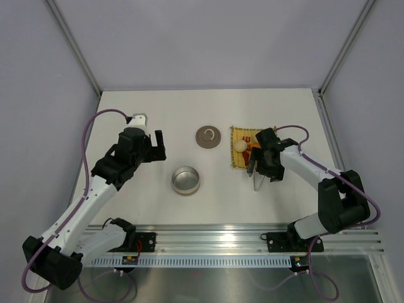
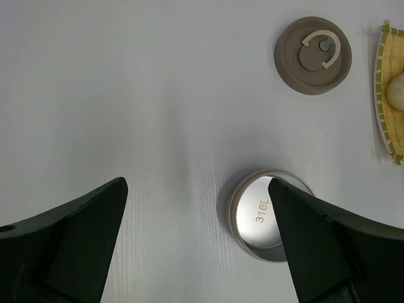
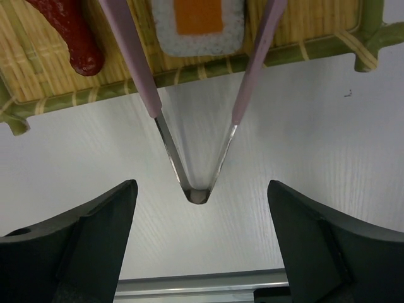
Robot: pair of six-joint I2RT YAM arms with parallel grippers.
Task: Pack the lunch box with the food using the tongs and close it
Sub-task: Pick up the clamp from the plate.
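Two thin arms joined in a V make up the tongs [image 3: 197, 194]. They look light, springy and slick on the bare metal near the hinge. I would squeeze them across both arms at the pink sleeves, since the hinge itself gives no leverage. They lie on the counter [image 3: 303, 145] at the right, hinge toward the near edge, tips over the mat [image 3: 95, 95] on either side of the sushi [image 3: 199, 25], with a sausage [image 3: 69, 31] to the left. The right tool [image 3: 202, 186] stands with jaws wide on either side of the hinge, touching nothing. The left tool [image 2: 197, 183] is spread wide and empty above the tin [image 2: 259, 230], which sits mid-counter with its floor stamped "316L". The lid [image 2: 314, 55] lies beyond it.
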